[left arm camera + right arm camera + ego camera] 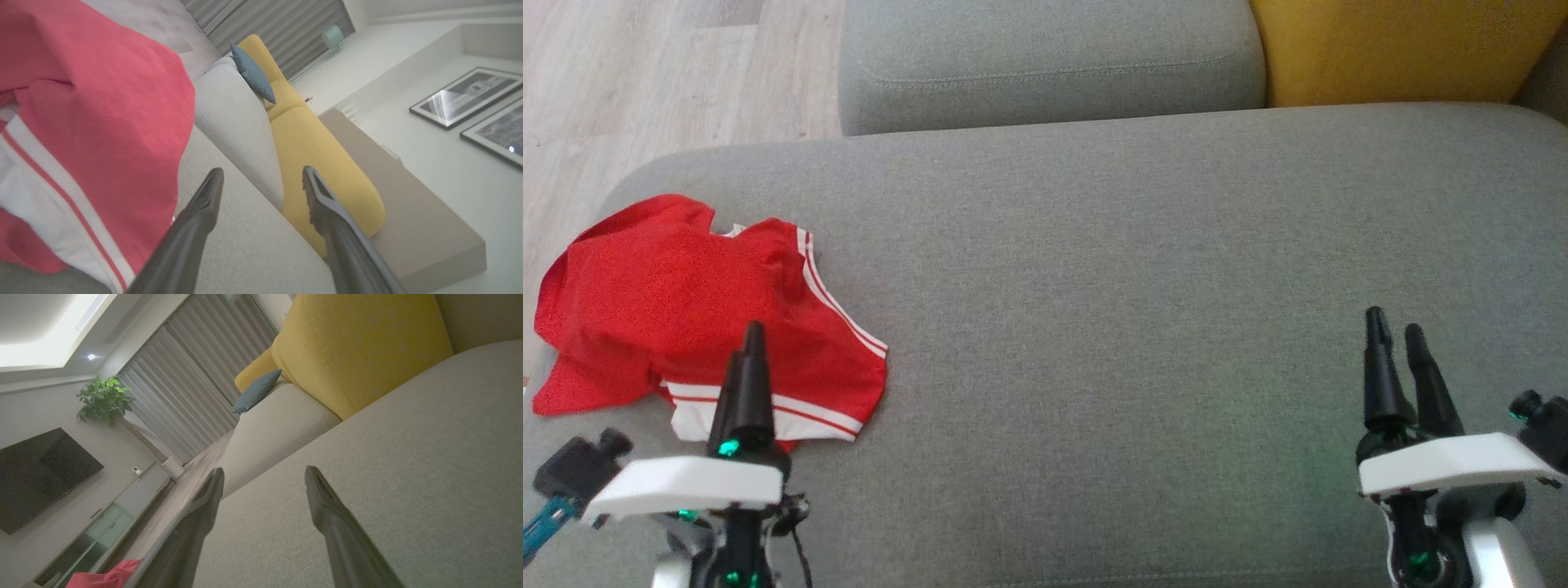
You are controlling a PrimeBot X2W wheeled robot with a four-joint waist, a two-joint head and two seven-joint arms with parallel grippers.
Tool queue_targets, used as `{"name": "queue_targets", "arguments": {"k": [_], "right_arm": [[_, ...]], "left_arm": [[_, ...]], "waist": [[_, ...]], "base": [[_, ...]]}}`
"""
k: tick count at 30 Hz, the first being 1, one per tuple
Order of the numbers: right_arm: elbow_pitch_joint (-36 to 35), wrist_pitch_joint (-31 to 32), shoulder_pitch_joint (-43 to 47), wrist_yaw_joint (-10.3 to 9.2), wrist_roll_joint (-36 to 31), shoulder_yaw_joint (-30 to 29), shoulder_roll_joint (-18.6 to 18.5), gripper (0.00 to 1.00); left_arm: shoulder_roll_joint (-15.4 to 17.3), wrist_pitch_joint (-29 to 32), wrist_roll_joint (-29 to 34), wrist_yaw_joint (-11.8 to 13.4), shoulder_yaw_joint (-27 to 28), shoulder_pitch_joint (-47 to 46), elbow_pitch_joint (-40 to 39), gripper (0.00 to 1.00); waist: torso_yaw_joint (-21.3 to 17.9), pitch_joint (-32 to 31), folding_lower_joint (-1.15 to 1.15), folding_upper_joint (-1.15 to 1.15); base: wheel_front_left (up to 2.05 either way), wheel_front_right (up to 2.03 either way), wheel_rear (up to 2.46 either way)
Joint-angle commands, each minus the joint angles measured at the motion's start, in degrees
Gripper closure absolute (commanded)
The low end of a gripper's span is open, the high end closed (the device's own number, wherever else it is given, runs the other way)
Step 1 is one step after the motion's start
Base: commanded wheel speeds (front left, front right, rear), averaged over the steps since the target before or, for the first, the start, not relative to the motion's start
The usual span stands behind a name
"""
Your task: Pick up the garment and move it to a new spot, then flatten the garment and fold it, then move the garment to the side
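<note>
Bottom left of the head view: left gripper (747,343), fingers pointing up the frame and overlapping the lower edge of the garment (686,302). From its wrist cam the two fingers are spread wide, so it's released, not grasping. The cloth sits just off to the left of the left finger, and I honestly can't tell if they touch.

Bottom right: right gripper (1395,322), also spread open and released, hanging over bare grey seat (1135,286), well apart from the garment.

The garment is red with white stripe trim, crumpled in a heap at the left end of the seat, so middle left of the head frame. It also peeks in as a red scrap at the bottom left of the right wrist view.

Further back, at the top of the head frame, there's a grey cushion (1045,57) with a yellow cushion (1405,49) just beside it on the right, and pale wood floor (645,73) in the upper left.

Way back in the right wrist view: blue pillow (257,390), grey curtains (196,384), a plant (104,400) and a dark TV (41,473) on the left
</note>
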Motion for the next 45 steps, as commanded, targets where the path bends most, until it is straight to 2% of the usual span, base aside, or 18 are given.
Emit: {"name": "queue_targets", "arguments": {"k": [1, 9, 16, 17, 29, 45], "right_arm": [[-2.7, -0.8, -1.8, -0.02, -2.1, 0.9, -0.3, 0.00], [-3.6, -2.2, -1.0, -0.02, -9.8, 2.2, -0.4, 0.00], [-3.4, -3.2, -0.3, -0.02, -14.8, 2.9, -0.4, 0.00], [-3.3, -3.5, -0.1, -0.02, -16.3, 3.1, -0.4, 0.00], [-3.3, -5.5, 0.9, -0.03, -24.4, 4.3, -0.4, 0.00], [-3.4, -8.2, 1.7, -0.03, -33.4, 6.2, -0.5, 0.00]], "left_arm": [[0.8, -0.5, 2.0, 0.2, 0.6, -1.9, -2.8, 0.00], [1.1, -1.9, 14.0, 2.9, -4.0, -1.6, -3.7, 0.00], [3.9, -2.9, 21.2, 6.1, -8.5, -1.4, -3.5, 0.00], [5.0, -3.2, 23.3, 7.7, -10.3, -1.5, -3.3, 0.00], [9.6, -5.3, 30.8, 15.0, -18.5, -2.2, -1.2, 0.00], [12.0, -8.0, 38.5, 19.2, -24.7, -3.1, -2.0, 0.00]], "waist": [[0.0, 0.0, 0.00, 0.00], [-0.1, -0.1, 0.00, 0.00], [-0.1, -0.3, 0.00, 0.00], [-0.2, -0.4, 0.00, 0.00], [-0.4, -0.9, 0.00, 0.00], [-0.2, -1.0, 0.00, 0.00]], "base": [[0.00, 0.00, 0.00], [0.00, 0.00, 0.00], [0.00, 0.00, 0.00], [0.00, 0.00, 0.00], [0.00, 0.00, 0.00], [0.00, 0.00, 0.00]]}}
